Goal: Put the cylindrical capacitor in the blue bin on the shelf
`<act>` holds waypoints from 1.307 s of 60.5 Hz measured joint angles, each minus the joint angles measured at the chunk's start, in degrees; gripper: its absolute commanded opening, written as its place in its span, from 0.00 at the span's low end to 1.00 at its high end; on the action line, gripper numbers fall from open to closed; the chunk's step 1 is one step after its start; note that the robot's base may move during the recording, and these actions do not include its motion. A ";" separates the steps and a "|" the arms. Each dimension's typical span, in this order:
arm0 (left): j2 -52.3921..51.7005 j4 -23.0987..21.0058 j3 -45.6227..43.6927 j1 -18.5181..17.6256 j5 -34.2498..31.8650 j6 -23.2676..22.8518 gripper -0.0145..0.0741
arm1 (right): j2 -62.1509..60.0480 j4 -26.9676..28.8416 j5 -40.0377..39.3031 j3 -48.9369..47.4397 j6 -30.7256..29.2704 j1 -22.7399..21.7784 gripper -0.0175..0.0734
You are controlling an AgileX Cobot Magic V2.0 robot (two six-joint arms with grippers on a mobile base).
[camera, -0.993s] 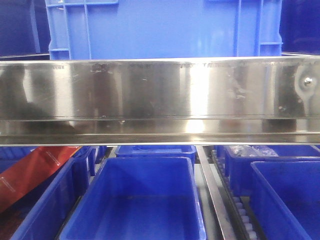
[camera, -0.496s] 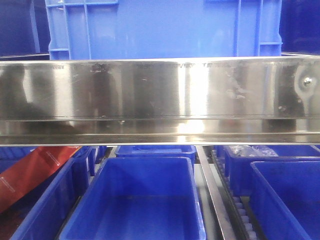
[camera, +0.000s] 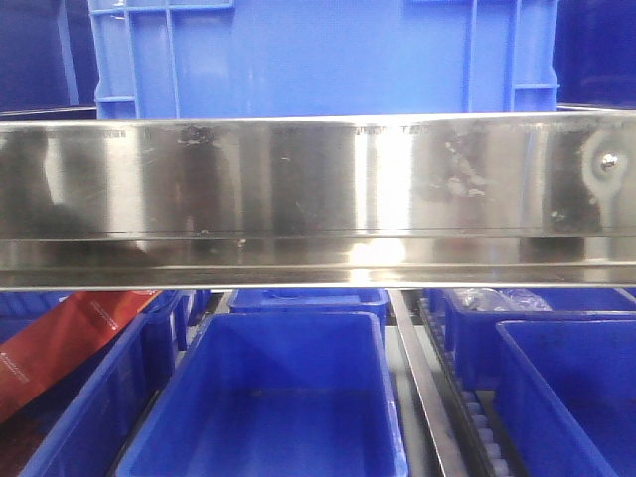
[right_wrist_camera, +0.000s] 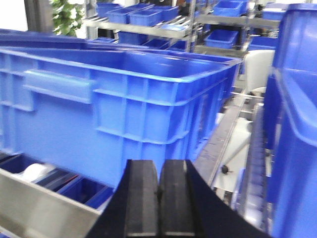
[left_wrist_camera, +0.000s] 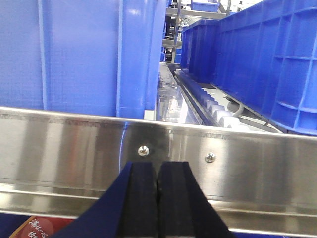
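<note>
The shelf's shiny steel front rail (camera: 318, 189) runs across the whole front view. Under it stands an empty blue bin (camera: 288, 320). The cylindrical capacitor shows in no view. In the left wrist view my left gripper (left_wrist_camera: 158, 166) is shut, its black pads pressed together with nothing between them, right in front of a steel rail (left_wrist_camera: 247, 163) with two screws. In the right wrist view my right gripper (right_wrist_camera: 159, 163) is shut too and holds nothing. It points at a large blue crate (right_wrist_camera: 124, 99) from above a steel rail (right_wrist_camera: 39, 213).
A big blue crate (camera: 318, 50) sits on the level above the rail. More blue bins (camera: 566, 397) flank the middle one; a red packet (camera: 60, 348) lies in the left one. Roller tracks (left_wrist_camera: 213, 106) run between crates.
</note>
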 measured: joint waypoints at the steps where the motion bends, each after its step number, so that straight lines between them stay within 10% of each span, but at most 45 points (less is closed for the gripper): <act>1: 0.00 0.00 0.00 0.00 0.00 0.00 0.04 | 0.06 0.19 -0.24 0.22 0.00 -0.48 0.02; 29: 0.00 0.00 0.00 0.00 0.00 0.00 0.04 | -11.69 3.48 -1.58 13.45 0.00 -22.49 0.02; 79: -0.09 -0.09 0.00 0.00 0.00 0.00 0.04 | -19.00 3.79 -6.59 26.15 0.00 -23.80 0.02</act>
